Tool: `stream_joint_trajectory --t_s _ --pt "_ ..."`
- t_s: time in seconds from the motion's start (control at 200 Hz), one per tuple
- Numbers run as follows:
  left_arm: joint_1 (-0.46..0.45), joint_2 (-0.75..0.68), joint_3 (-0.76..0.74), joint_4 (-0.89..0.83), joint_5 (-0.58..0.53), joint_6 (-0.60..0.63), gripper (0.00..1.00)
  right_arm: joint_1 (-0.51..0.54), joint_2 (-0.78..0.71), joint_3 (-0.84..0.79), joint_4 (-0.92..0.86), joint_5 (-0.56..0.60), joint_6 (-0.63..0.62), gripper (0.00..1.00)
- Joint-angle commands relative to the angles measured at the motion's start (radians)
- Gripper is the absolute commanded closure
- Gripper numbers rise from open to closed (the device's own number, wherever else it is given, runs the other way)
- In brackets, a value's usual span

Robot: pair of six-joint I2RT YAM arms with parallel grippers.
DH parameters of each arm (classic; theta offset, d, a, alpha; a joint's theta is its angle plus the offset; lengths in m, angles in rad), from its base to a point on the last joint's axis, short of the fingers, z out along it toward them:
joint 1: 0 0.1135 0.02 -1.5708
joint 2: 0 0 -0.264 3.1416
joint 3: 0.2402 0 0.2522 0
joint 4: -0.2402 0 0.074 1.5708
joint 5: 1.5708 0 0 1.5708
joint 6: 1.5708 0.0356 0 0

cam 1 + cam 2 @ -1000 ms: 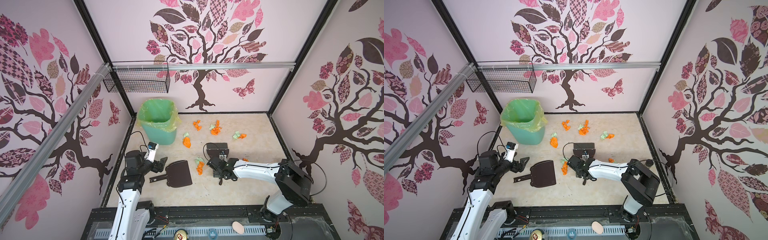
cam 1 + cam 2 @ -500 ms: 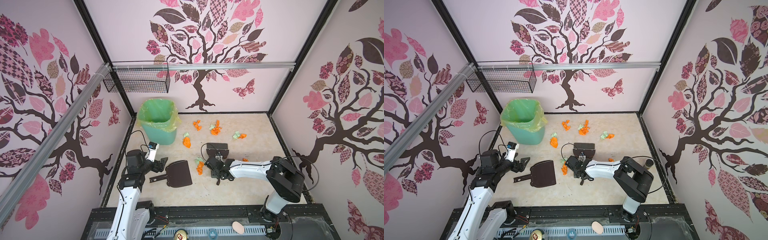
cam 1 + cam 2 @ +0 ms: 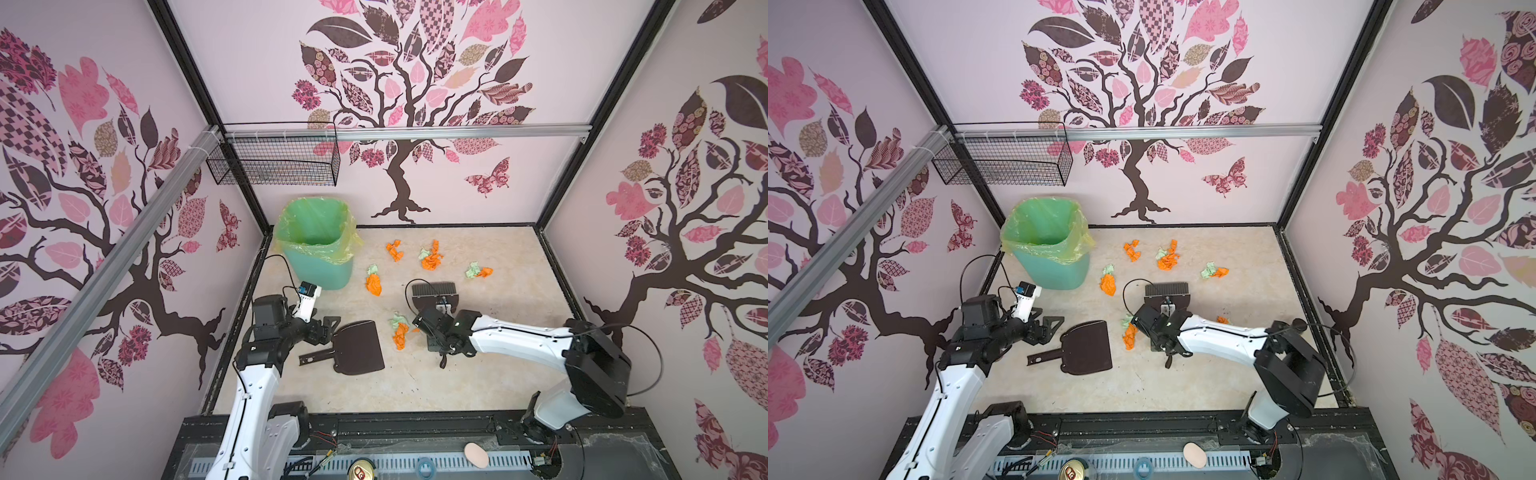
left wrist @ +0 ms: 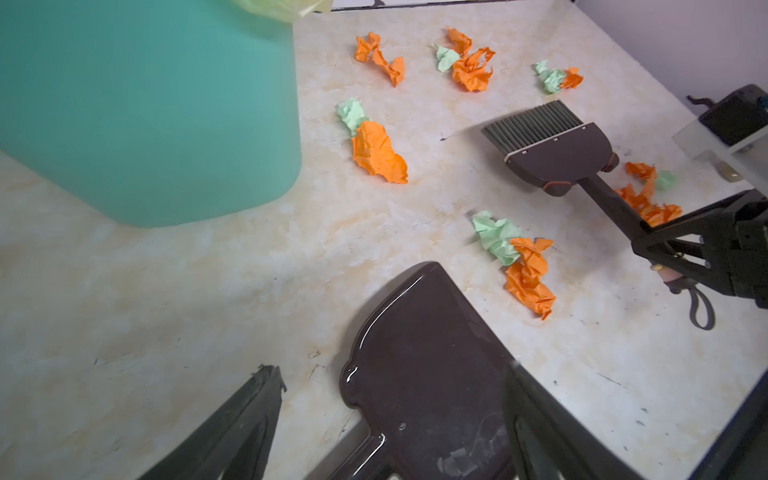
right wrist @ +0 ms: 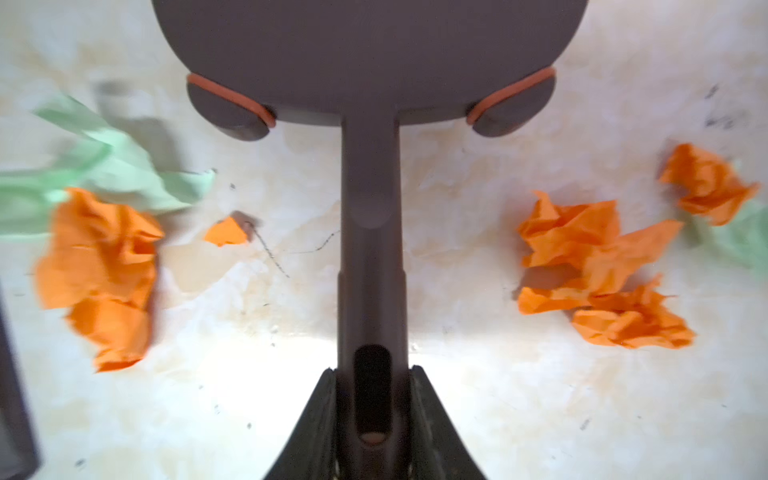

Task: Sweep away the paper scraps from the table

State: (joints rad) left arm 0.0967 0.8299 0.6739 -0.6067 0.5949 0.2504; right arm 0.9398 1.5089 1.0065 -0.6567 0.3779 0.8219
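On the worktop (image 3: 457,386) among scraps (image 3: 400,332), right jaws are clamping the brush (image 3: 433,289); left jaws are gaping empty, dustpan (image 3: 359,347) handle needing grasping next.

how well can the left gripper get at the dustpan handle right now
Probably yes: the left gripper is open close by the dustpan handle, with nothing between them.

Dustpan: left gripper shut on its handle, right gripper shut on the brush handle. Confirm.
Not quite: the left wrist view shows the left gripper open over the dustpan. The right gripper is shut on the brush handle.
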Motion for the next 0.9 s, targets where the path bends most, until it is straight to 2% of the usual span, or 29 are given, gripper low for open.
stream_joint_trajectory --t_s 0.0,0.085,0.13,0.19,0.255,0.34,0.385,0.57,0.725,0.895 --pt "0.004 0.041 0.129 -0.121 0.212 0.018 0.15 0.000 -0.129 0.110 -0.144 0.052 -0.039 0.79" --pt "-0.001 0.048 0.173 -0.221 0.387 0.219 0.18 -0.001 -0.173 0.167 -0.192 0.013 -0.071 0.80" --pt "-0.005 0.028 0.162 -0.206 0.413 0.306 0.18 -0.002 -0.187 0.201 -0.226 -0.002 -0.084 0.80" --pt "-0.019 -0.026 0.092 -0.014 0.340 0.320 0.18 -0.001 -0.193 0.249 -0.276 -0.016 -0.101 0.80" --pt "-0.074 -0.086 -0.032 0.288 0.157 0.319 0.16 -0.001 -0.193 0.296 -0.324 -0.031 -0.120 0.80" --pt "-0.159 -0.098 -0.143 0.505 0.011 0.578 0.14 0.000 -0.190 0.339 -0.371 -0.057 -0.140 0.80" --pt "-0.191 -0.075 -0.170 0.592 -0.036 0.671 0.15 -0.002 -0.190 0.354 -0.385 -0.076 -0.151 0.80" --pt "-0.230 0.053 -0.085 0.677 0.012 0.856 0.19 -0.002 -0.176 0.407 -0.457 -0.133 -0.173 0.80" --pt "-0.383 0.144 -0.143 0.945 -0.056 1.080 0.19 -0.002 -0.180 0.425 -0.469 -0.177 -0.183 0.80" --pt "-0.494 0.229 -0.111 1.000 -0.054 1.182 0.21 -0.002 -0.159 0.455 -0.489 -0.200 -0.197 0.80"
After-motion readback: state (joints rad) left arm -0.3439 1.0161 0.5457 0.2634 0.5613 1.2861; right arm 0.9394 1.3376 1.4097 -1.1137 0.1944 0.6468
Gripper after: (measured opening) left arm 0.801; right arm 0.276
